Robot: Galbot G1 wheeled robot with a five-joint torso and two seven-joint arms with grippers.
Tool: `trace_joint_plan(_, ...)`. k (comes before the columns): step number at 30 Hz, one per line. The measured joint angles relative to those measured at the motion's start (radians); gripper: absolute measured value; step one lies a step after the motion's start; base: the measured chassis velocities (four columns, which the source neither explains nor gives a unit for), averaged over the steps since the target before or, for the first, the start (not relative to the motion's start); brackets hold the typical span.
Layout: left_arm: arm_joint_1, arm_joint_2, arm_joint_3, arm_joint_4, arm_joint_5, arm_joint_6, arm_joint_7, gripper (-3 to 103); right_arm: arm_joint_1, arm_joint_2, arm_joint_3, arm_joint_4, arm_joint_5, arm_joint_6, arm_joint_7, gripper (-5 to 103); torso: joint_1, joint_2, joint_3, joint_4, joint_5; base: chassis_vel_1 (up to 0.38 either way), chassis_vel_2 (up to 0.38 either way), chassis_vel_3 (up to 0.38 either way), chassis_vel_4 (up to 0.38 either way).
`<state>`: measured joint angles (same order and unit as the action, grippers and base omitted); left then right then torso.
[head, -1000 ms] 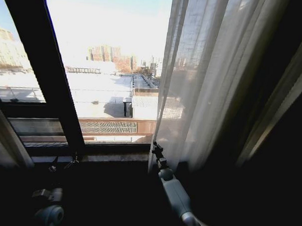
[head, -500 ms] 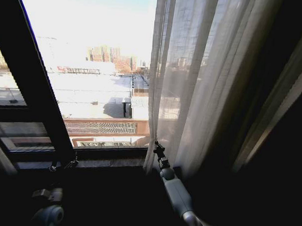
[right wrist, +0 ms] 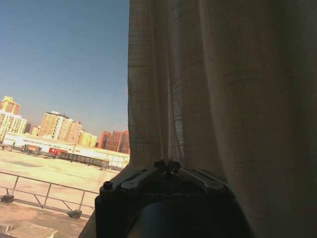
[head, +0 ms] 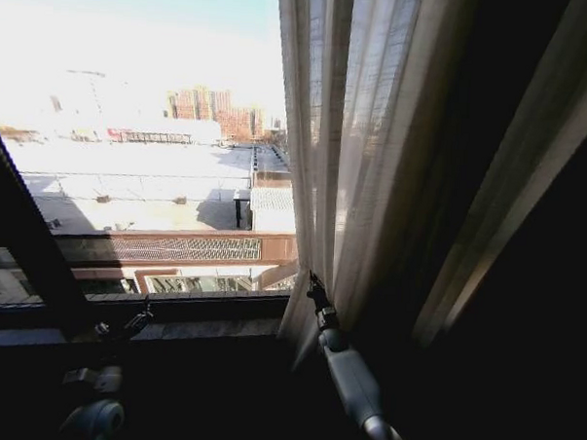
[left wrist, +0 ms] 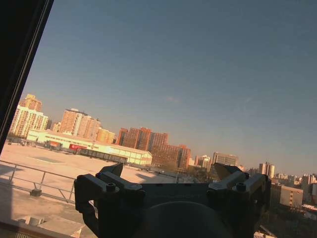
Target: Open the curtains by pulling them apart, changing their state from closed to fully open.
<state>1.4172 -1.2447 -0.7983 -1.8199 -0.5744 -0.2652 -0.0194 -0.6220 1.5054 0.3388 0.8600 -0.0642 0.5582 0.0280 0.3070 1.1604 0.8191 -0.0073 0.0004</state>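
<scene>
The right gripper (head: 311,279) pinches the lower inner edge of the sheer white curtain (head: 360,155), which hangs gathered right of the window centre; the left gripper (head: 141,317) rests low by the sill (head: 201,325), fingers spread wide, empty.

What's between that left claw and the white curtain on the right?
Bare window glass, with rooftops and sky behind it, in the head view. The left claw sits open by the sill; the right claw is shut on the curtain edge.
</scene>
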Motion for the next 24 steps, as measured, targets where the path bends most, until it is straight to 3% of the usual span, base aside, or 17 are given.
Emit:
trace_joint_plan(10, 0.0, 0.0, 0.0, 0.0, 0.0, 0.0, 0.0, 100, -0.01, -0.009, 0.005, 0.012, -0.04, 0.005, 0.024, 0, 0.0, 0.0, 0.0, -0.0007, 0.0001, -0.294, -0.217, 0.305, 0.209)
trace_joint_plan(14, 0.0, 0.0, 0.0, 0.0, 0.0, 0.0, 0.0, 100, -0.014, -0.01, 0.006, 0.022, -0.022, 0.008, 0.026, 0, 0.0, 0.0, 0.0, -0.0006, -0.0002, -0.001, -0.065, 0.024, 0.011)
trace_joint_plan(18, 0.0, 0.0, -0.001, 0.0, 0.0, 0.0, 0.0, 100, -0.026, -0.01, 0.003, 0.046, -0.016, 0.012, 0.023, 0, 0.0, 0.0, 0.0, 0.0011, -0.0007, 0.066, 0.047, -0.05, -0.024)
trace_joint_plan(24, 0.0, 0.0, -0.001, 0.0, 0.0, 0.0, 0.0, 100, -0.042, -0.014, 0.0, 0.063, 0.008, 0.005, 0.014, 0, 0.0, 0.0, 0.0, -0.0005, -0.0002, 0.039, 0.04, -0.026, -0.014)
